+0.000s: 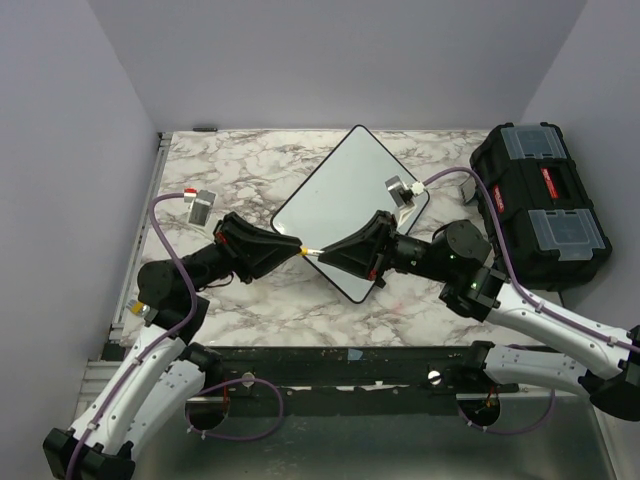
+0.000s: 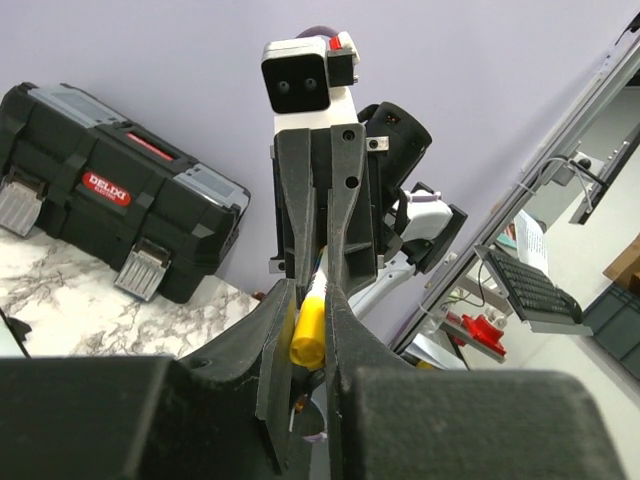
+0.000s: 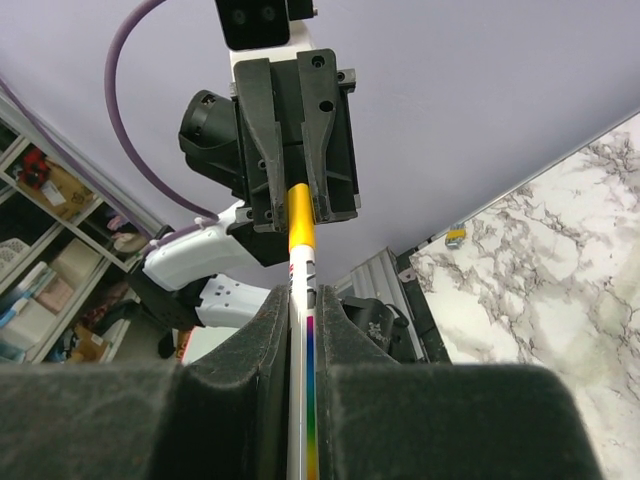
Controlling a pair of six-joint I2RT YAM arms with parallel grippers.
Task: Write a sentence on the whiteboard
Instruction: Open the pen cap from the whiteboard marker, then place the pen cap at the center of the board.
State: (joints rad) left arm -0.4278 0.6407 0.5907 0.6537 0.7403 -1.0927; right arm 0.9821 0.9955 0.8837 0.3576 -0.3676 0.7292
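While the left gripper (image 1: 293, 247) is clamped on the yellow cap (image 2: 308, 335) of a marker (image 1: 312, 252), the right gripper (image 1: 330, 256) pinches its white, rainbow-striped barrel (image 3: 301, 300), whose print is too small to read. They meet over the near-left edge of the whiteboard (image 1: 340, 190), which lies cornerwise on the marble table (image 1: 230, 165). To the right, a black toolbox (image 1: 540, 205) carries a red label (image 2: 107, 187) reading "DELIXI".

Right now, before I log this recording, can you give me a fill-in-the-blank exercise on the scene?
1. The left gripper and right gripper meet tip to tip, both shut on one ____.
2. The left gripper clamps its ____ cap.
3. The toolbox stands to the ____ of the whiteboard.
Missing words: marker; yellow; right.
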